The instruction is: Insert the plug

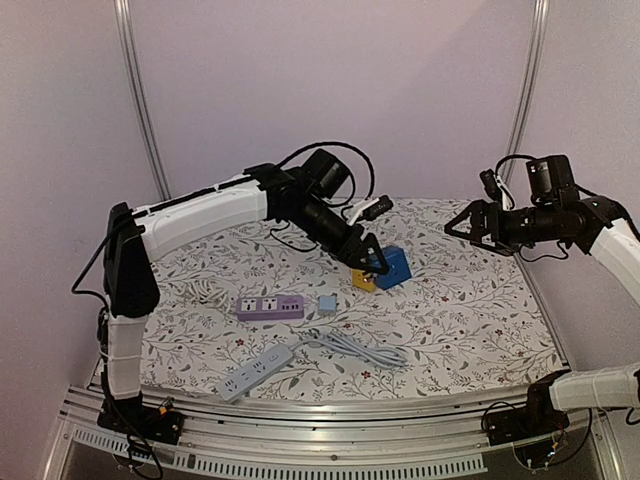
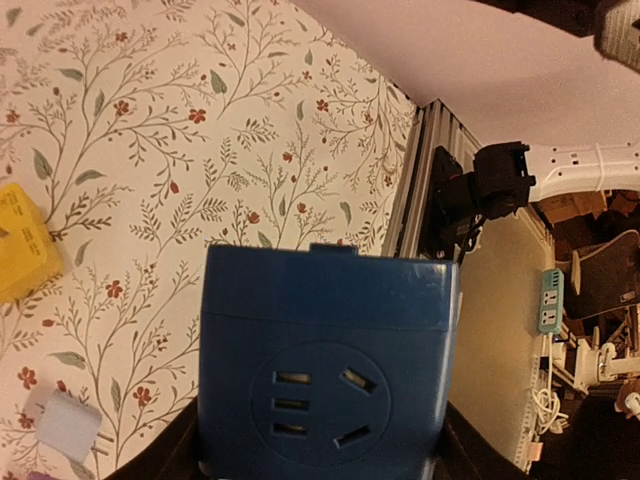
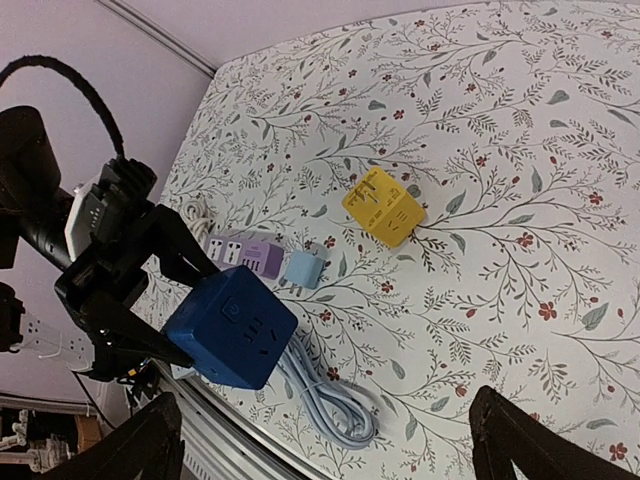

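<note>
My left gripper [image 1: 372, 262] is shut on a blue cube socket [image 1: 395, 265] and holds it above the table. In the left wrist view the cube [image 2: 325, 370] fills the space between my dark fingers [image 2: 165, 455], its outlet face toward the camera. The right wrist view shows the same cube [image 3: 232, 327] clamped by the left fingers [image 3: 165, 250]. A small light-blue plug [image 1: 327, 303] lies on the cloth beside a purple power strip [image 1: 270, 306]; the plug [image 3: 303, 268] shows its pins. My right gripper [image 1: 462, 225] hangs open in the air at the right, nothing between its fingers [image 3: 150, 440].
A yellow cube socket [image 1: 363, 281] sits on the floral cloth just under the blue cube. A pale power strip [image 1: 257, 371] with its bundled cable [image 1: 360, 350] lies near the front edge. A white coiled cord [image 1: 205, 290] rests at the left.
</note>
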Controlling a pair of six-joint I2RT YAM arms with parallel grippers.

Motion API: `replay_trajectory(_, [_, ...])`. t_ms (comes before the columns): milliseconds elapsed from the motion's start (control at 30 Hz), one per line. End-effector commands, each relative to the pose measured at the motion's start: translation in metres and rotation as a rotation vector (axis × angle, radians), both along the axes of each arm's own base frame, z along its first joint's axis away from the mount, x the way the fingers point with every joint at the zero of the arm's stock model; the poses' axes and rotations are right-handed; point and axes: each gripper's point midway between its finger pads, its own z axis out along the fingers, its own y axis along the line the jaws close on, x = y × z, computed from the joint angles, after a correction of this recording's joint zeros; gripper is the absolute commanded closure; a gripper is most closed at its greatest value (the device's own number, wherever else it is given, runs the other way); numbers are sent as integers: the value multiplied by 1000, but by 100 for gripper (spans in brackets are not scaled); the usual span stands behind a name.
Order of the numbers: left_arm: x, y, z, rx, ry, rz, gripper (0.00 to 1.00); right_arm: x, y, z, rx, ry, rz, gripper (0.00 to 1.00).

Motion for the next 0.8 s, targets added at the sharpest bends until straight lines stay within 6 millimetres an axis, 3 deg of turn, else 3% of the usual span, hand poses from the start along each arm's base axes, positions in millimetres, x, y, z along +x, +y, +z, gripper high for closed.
replay_trajectory(0, [-12,16,-9,42,256,53,100,16,21,10,104,-16,48,1])
replay_trajectory(233, [-27,27,-3,25,348,29,100,28,23,4,95,2,31,1])
replay_trajectory(400, [-29,30,16,-17,343,21,100,32,27,-2,109,58,22,1])
replay_trajectory(567, [-39,27,43,-126,397,-55,100,29,47,5,165,85,104,1])
replay_trajectory(767, [-45,31,69,-207,439,-121,100,11,80,18,219,75,250,1])
